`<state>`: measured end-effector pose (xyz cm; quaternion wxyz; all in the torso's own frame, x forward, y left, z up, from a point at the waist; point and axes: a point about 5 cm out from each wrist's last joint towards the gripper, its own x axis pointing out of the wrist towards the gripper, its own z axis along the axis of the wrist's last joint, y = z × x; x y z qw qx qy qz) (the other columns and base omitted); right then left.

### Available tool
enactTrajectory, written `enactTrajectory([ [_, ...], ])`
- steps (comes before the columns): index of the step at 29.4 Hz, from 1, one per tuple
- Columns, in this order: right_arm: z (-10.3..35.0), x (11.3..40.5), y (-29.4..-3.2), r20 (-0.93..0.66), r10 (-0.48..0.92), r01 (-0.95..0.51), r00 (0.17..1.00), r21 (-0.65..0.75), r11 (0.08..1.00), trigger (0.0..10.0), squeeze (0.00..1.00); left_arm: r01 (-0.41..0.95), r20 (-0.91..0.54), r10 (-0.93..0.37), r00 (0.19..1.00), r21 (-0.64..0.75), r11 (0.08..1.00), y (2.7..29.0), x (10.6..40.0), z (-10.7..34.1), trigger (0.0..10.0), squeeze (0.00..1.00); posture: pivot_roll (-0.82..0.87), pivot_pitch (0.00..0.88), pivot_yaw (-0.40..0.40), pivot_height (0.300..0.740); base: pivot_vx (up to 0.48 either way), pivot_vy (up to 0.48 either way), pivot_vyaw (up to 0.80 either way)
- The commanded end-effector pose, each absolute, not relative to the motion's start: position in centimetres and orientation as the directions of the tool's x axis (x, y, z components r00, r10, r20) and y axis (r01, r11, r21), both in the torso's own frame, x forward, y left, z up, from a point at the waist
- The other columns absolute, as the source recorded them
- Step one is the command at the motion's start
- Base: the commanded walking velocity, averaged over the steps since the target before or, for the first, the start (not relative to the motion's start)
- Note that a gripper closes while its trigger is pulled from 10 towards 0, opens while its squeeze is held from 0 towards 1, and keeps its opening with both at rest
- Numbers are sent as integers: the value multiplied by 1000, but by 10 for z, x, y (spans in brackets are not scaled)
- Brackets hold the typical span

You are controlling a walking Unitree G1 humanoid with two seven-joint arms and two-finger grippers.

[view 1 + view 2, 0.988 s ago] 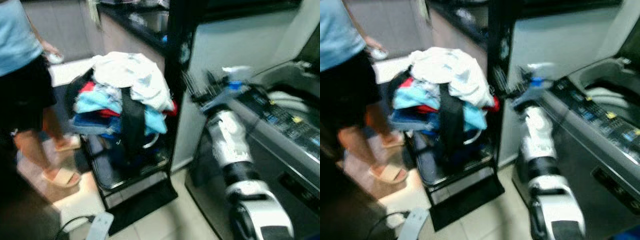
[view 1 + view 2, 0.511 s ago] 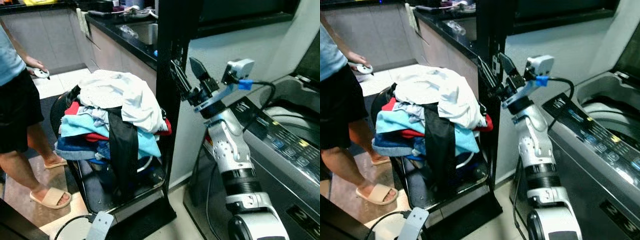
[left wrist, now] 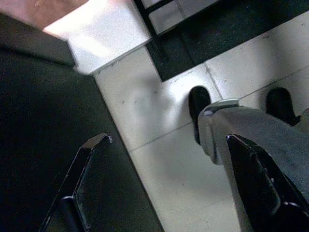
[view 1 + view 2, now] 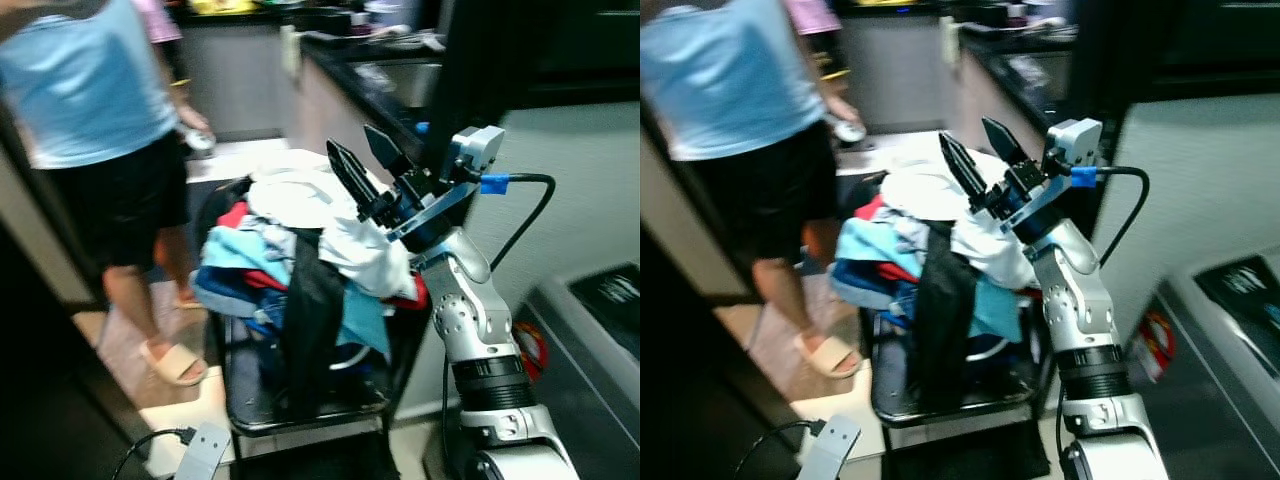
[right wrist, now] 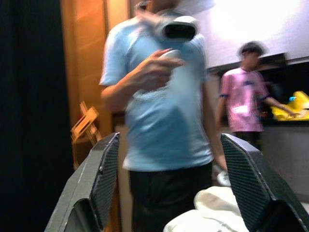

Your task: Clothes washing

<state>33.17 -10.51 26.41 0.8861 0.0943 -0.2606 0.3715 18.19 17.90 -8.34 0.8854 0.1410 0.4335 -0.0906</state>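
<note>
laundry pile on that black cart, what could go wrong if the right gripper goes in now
The clothes pile is heaped above the black cart, so tugging the white garment may spill others onto the floor. A person stands close beside it; the open right gripper could swing near them.

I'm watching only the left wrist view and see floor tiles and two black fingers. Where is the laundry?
Observer: A heap of clothes sits in a black cart ahead of the robot, a white garment on top.
Operator: Is any arm near it?
Observer: The right gripper is raised over the heap, fingers apart and holding nothing.
Operator: Anyone around?
Observer: A person in a light blue shirt stands beside the cart on the robot's left.
Operator: And my gripper?
Observer: The left gripper hangs open, pointing at the tiled floor.
</note>
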Motion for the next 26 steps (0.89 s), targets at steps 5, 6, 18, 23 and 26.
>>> enactTrajectory([
  [5, 251, 335, -90, 403, 624, -645, 669, -101, 757, 10000, 0, 300, -814, -30, 581, 179, 937, 184, 174, -87, 10000, 0, 91, 22, -16, 740, 0, 0, 0],
  [6, 251, 335, -90, 403, 624, -645, 669, -101, 757, 10000, 0, 300, -814, -30, 581, 179, 937, 184, 174, -87, 10000, 0, 91, 22, -16, 740, 0, 0, 0],
  [18, 208, 359, -107, 74, 466, -452, 882, -152, 879, 10000, 0, 287, -819, -19, 574, 180, 941, 186, 169, -89, 10000, 0, 95, 29, -24, 740, 0, 0, 0],
  [23, 199, 360, -107, 8, 442, -438, 897, -122, 891, 10000, 0, 283, -819, -18, 574, 178, 942, 185, 169, -89, 10000, 0, 94, 30, -30, 740, 0, 0, 0],
  [26, 199, 361, -106, 1, 426, -423, 905, -120, 898, 10000, 0, 282, -818, -19, 575, 176, 943, 184, 170, -89, 10000, 0, 94, 30, -31, 740, 0, 0, 0],
])
